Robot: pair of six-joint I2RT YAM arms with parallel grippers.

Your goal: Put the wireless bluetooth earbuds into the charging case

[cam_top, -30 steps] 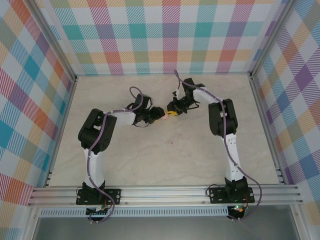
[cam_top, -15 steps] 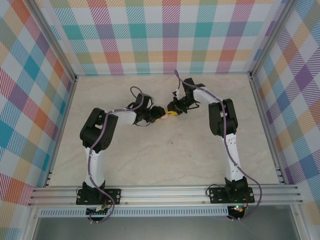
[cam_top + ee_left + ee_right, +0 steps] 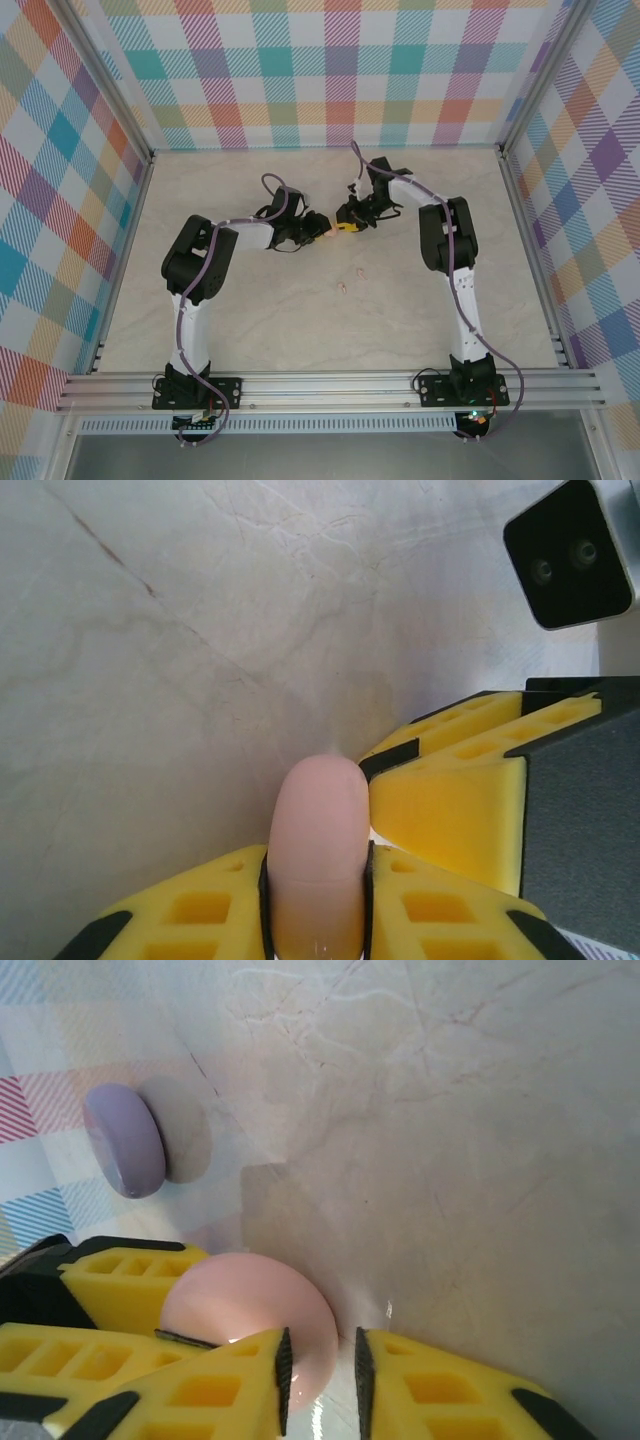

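Note:
A pink round charging case [image 3: 316, 850] stands on edge, pinched between the yellow fingers of my left gripper [image 3: 316, 865], which is shut on it. In the right wrist view the same case [image 3: 240, 1310] shows as a disc. My right gripper [image 3: 320, 1365] stands narrowly open at its rim, the left pad against the case and the right pad clear of it. Both grippers meet above the table's middle back: left gripper [image 3: 320, 227], right gripper [image 3: 346, 222]. Two tiny pale earbuds lie on the table in front of them.
A purple round case [image 3: 125, 1140] lies on the marble table [image 3: 300, 320] beyond the pink one. The right wrist camera housing [image 3: 572, 550] hangs close to the left gripper. Checked walls [image 3: 60, 200] enclose the table on three sides.
My left gripper has closed onto the pink case. My right gripper's jaws have parted a little from the case's rim. Both arms have hardly moved.

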